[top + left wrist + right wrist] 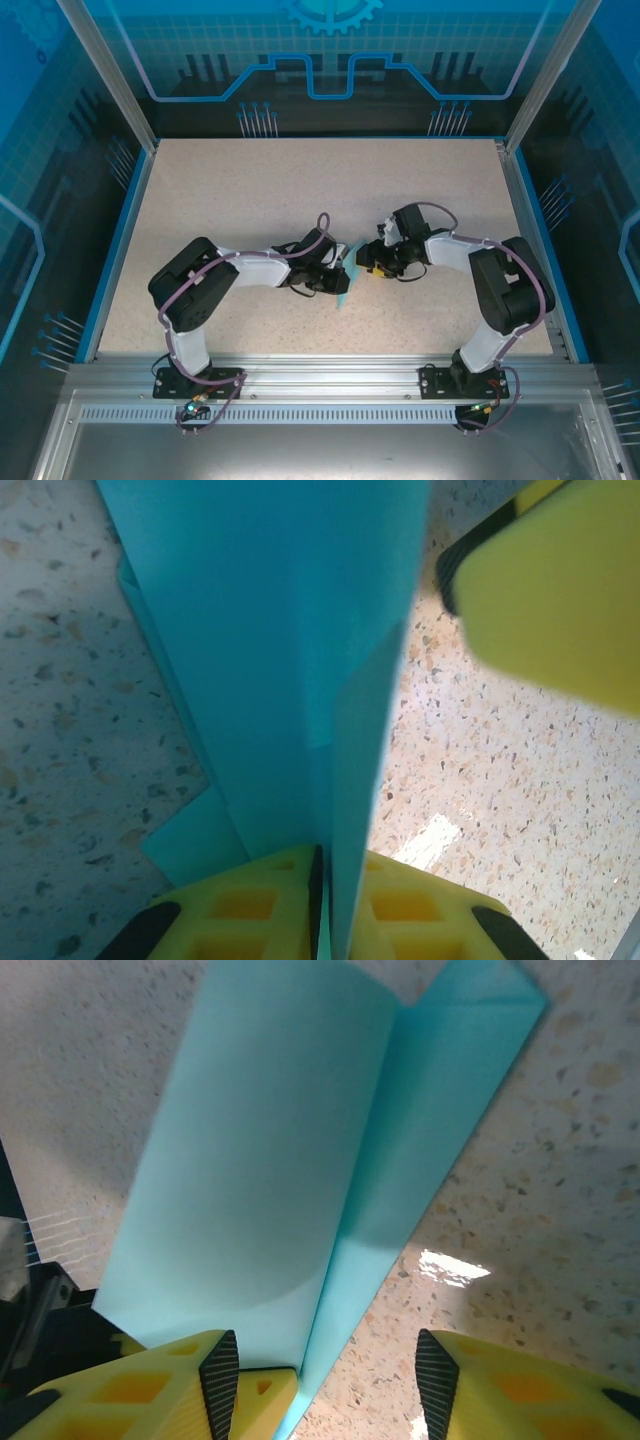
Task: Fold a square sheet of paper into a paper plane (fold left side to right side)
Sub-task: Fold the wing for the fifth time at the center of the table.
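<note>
Left fingers [240,912] pinch paper [270,630] edge, right fingers [520,1385] apart

The table [250,190] under me is a beige, speckled slab with a blue strip [118,250] along its left, far and right sides. An aluminium rail [330,370] runs along the near edge, and my left base [197,381] and right base [467,380] are bolted there. Near the middle is the light-blue sheet of paper [343,285], creased. One flap seems to rest on the surface while the rest stands up from it.
</note>
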Available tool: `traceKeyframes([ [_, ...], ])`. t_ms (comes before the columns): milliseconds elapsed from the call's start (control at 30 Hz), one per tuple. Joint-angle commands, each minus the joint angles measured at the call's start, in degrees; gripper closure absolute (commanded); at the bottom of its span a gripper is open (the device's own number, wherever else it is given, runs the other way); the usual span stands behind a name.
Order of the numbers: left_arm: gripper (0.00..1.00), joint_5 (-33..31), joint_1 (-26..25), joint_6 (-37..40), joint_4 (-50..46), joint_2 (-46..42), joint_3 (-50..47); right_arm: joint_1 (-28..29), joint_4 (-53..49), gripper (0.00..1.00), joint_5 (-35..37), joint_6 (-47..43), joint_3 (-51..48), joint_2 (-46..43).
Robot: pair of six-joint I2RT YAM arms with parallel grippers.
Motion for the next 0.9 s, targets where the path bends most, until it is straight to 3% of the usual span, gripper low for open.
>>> traceKeyframes([
  [0, 0.85, 1.9, 0.2, 0.3, -1.4, 2.7, 1.0, 1.4, -0.4, 0.46, 0.4, 0.9, 2.2, 1.0],
  [400, 0.84, 3.4, 0.3, 0.8, -2.6, 4.9, 2.4, 1.9, -3.6, 0.43, 3.5, 1.1, 5.0, 2.9],
  [867, 0.71, 4.5, 0.3, 1.2, -1.6, 2.7, 1.3, 2.0, -9.0, 0.49, 7.1, -0.1, 7.0, 7.5],
])
